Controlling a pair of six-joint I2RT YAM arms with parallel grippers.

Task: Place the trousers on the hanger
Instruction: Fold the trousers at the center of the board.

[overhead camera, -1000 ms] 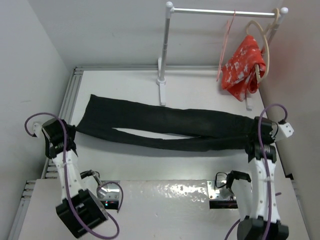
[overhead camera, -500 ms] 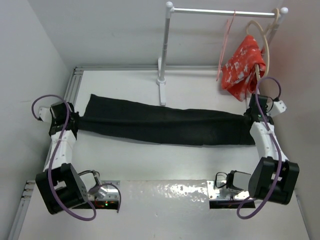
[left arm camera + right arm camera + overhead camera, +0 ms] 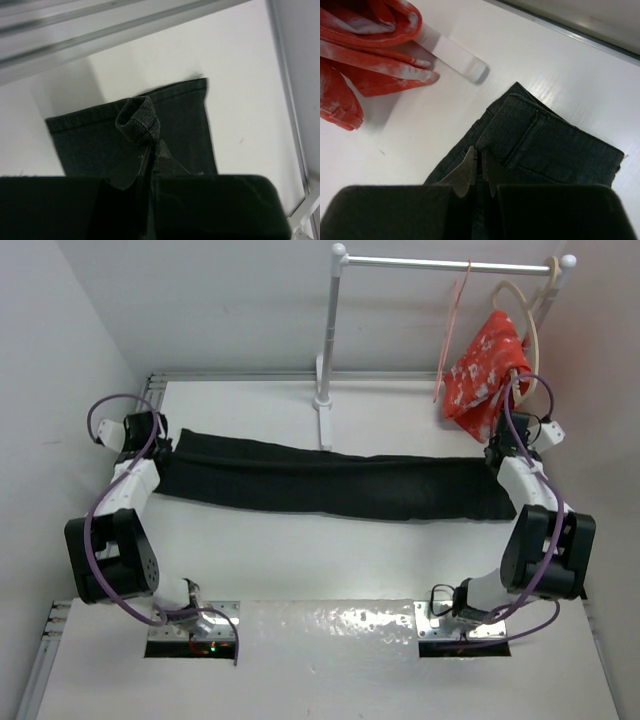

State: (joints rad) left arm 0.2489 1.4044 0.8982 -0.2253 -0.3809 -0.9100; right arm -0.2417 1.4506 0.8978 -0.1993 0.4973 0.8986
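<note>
The black trousers [image 3: 330,485] lie folded lengthwise in one long strip across the table. At their left end my left gripper [image 3: 160,443] is shut on the leg hems. In the left wrist view the pinched hem [image 3: 139,121] bunches up just ahead of the left gripper [image 3: 150,146]. My right gripper [image 3: 503,455] is shut on the waist end, and in the right wrist view the right gripper [image 3: 481,156] pinches the waistband [image 3: 512,130]. The thin pink-red hanger [image 3: 452,325] hangs from the rail at the back right, apart from both grippers.
A white clothes rack [image 3: 330,340] stands at the back, its foot [image 3: 323,425] just behind the trousers. A beige hanger [image 3: 527,330] carries a red patterned cloth [image 3: 487,370], which hangs close above my right gripper. Aluminium rails [image 3: 145,420] edge the table on the left.
Both arms swung toward the back, carrying the near leg over onto the far leg. The trousers went from a spread V to one narrow strip. Both grips held.
</note>
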